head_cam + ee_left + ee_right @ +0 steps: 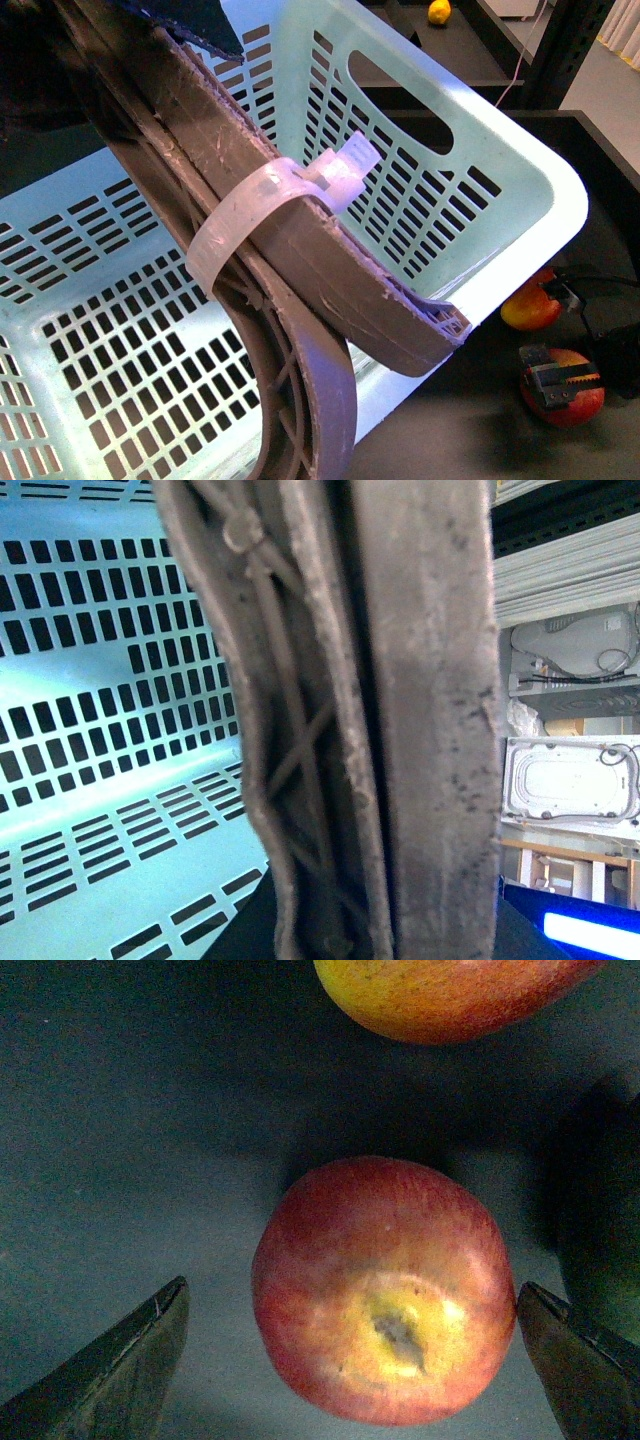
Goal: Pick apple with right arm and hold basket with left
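The pale aqua basket fills the front view, tilted. My left gripper, brown ribbed fingers with a white zip tie, is shut on its near rim. In the left wrist view the fingers press together beside the basket's slotted wall. The red apple lies on the dark table between my right gripper's open fingers, dimple up, untouched. In the front view the apple sits at lower right under the right gripper.
An oblong red-and-yellow mango-like fruit lies just beyond the apple; it also shows in the front view. A dark green fruit lies beside the apple. A yellow fruit sits on a far shelf. A black frame post stands at back right.
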